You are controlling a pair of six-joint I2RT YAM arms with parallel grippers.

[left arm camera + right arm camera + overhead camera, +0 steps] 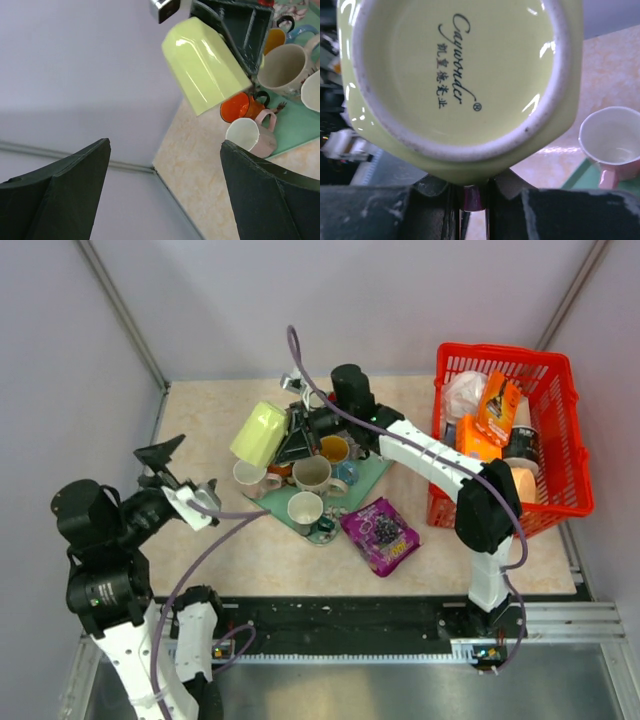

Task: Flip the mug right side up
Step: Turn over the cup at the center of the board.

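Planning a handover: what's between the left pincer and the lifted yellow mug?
Nothing; top view shows only bare table between left pincer and yellow mug.

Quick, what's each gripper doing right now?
Left gripper: open, holding nothing.
Right gripper: closed on the yellow mug.

A: What fills the frame?
B: The yellow-green mug (455,75), base toward the lens, with a pale foot ring (script lettering printed inside it).
A: And the right gripper (470,195)?
B: Its dark fingers (365,212) close under the mug's lower edge, seemingly pinching it; the contact is hidden.
A: Anything else?
B: A pink mug (612,147), mouth up, low right, over the beige table (615,70).
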